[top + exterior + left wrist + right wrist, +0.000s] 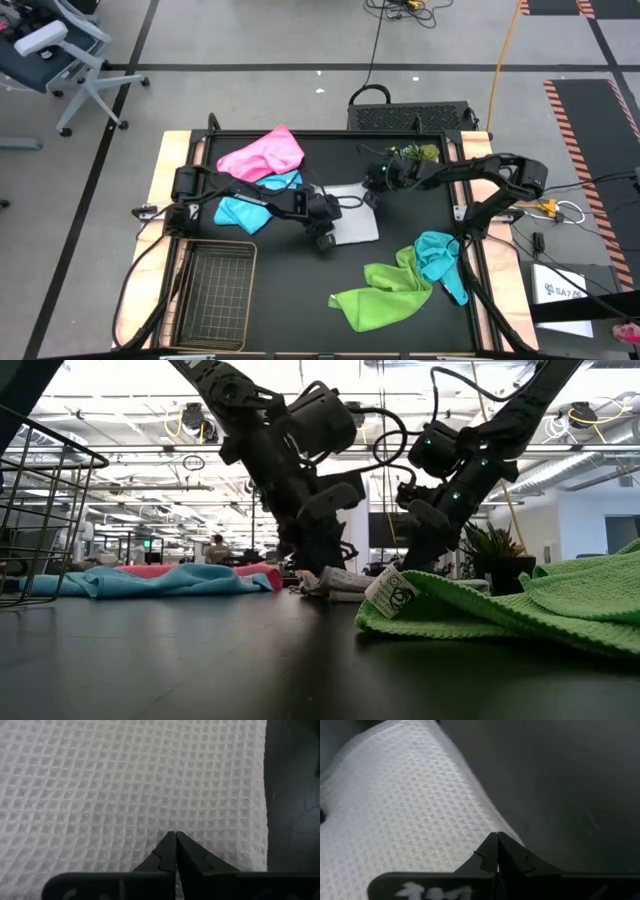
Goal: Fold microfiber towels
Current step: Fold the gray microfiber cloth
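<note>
Basically, both wrist views showed waffle weave on the white towel (pixel 352 213) mid-table; overhead showed only a flat pale rectangle, long axis running toward the far edge. Left gripper (pixel 175 836) and right gripper (pixel 497 836) both had fingers pressed together, tips at the towel, clamping nothing visible.

We see two matte black jointed arms with looping black cables. The right arm (pixel 470 175) shows small green lights near its wrist. Both the left gripper (pixel 175 836) and right gripper (pixel 496 837) end in pointed black fingers with faint white markings on the body behind them.
</note>
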